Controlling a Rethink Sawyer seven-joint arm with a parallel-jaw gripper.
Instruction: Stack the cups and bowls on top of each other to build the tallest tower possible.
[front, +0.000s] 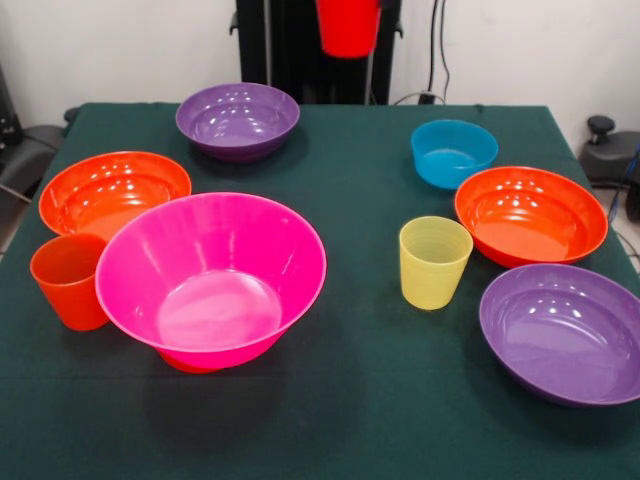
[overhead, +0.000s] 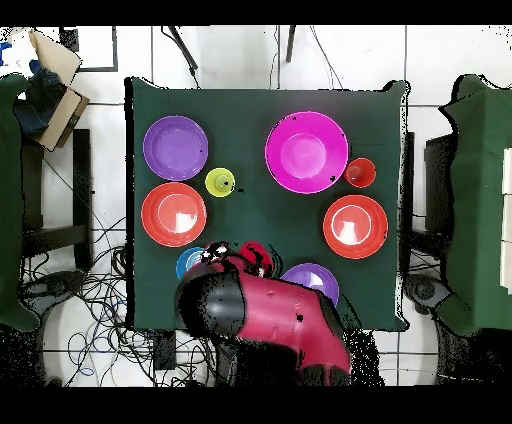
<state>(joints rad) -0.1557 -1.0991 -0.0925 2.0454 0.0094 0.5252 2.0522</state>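
A red cup hangs in the air at the top edge, above the table's far side, with my gripper shut on it and mostly cut off. The big pink bowl stands front left, and something orange-red shows under its bottom. An orange cup touches its left side, and an orange bowl sits behind that. A yellow cup stands alone right of centre. A blue bowl, another orange bowl and two purple bowls lie apart.
From overhead, the red arm covers the table's near edge and partly hides the blue bowl and a purple bowl. The green cloth hangs over the front edge. Other tables and cables surround the table.
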